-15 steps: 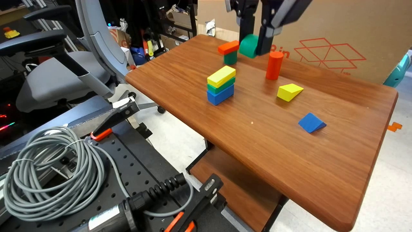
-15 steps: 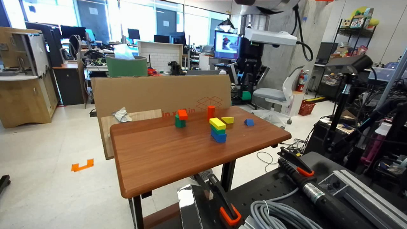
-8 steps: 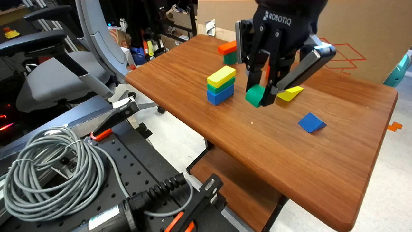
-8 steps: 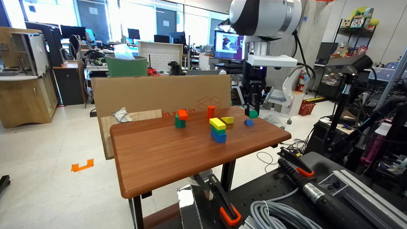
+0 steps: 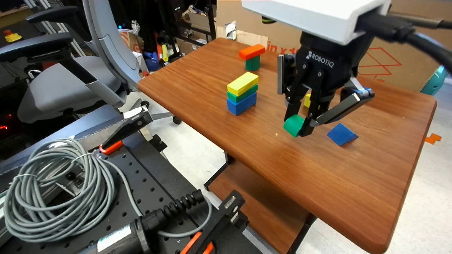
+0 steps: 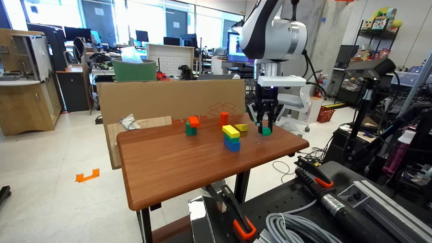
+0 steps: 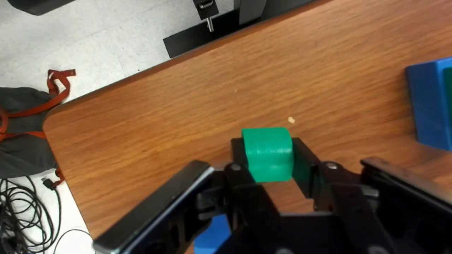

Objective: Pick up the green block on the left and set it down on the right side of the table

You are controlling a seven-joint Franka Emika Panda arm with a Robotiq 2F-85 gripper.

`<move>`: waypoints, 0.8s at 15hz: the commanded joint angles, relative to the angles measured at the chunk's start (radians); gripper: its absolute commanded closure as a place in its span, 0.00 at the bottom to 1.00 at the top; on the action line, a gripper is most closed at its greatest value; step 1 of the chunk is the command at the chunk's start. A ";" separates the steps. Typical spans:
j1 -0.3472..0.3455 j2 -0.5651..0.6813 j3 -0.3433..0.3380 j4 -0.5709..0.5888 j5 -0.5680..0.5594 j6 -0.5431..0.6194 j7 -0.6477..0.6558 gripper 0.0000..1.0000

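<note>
The green block [image 5: 293, 126] is small with a rounded face. It also shows in an exterior view [image 6: 266, 131] and in the wrist view [image 7: 269, 155]. My gripper [image 5: 298, 124] is shut on it, with one finger on each side. The block hangs low over the wooden table [image 5: 346, 180], between the blue wedge and the yellow-green-blue stack. I cannot tell whether it touches the tabletop. The gripper points down and also shows in an exterior view [image 6: 264, 129].
A blue wedge [image 5: 342, 134] lies close beside the gripper. A yellow wedge [image 6: 241, 127] and a red cylinder [image 6: 223, 119] stand behind it. A yellow-green-blue stack [image 5: 242, 93] stands nearby. A red block [image 5: 252, 52] rests on a green piece [image 5: 252, 63] farther off.
My gripper has come down towards the tabletop with the green block held in it, moving down and to the right in an exterior view. The other blocks have not moved.
</note>
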State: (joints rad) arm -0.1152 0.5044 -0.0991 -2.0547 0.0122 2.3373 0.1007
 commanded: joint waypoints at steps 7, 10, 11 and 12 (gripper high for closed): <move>0.005 0.138 0.003 0.180 0.011 -0.055 0.009 0.90; 0.011 0.132 0.010 0.174 0.005 -0.061 -0.003 0.90; 0.015 0.125 0.013 0.166 0.006 -0.061 -0.004 0.90; 0.017 0.121 0.016 0.162 0.007 -0.064 -0.006 0.77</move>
State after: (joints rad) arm -0.1070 0.6288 -0.0903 -1.9048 0.0118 2.3070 0.1088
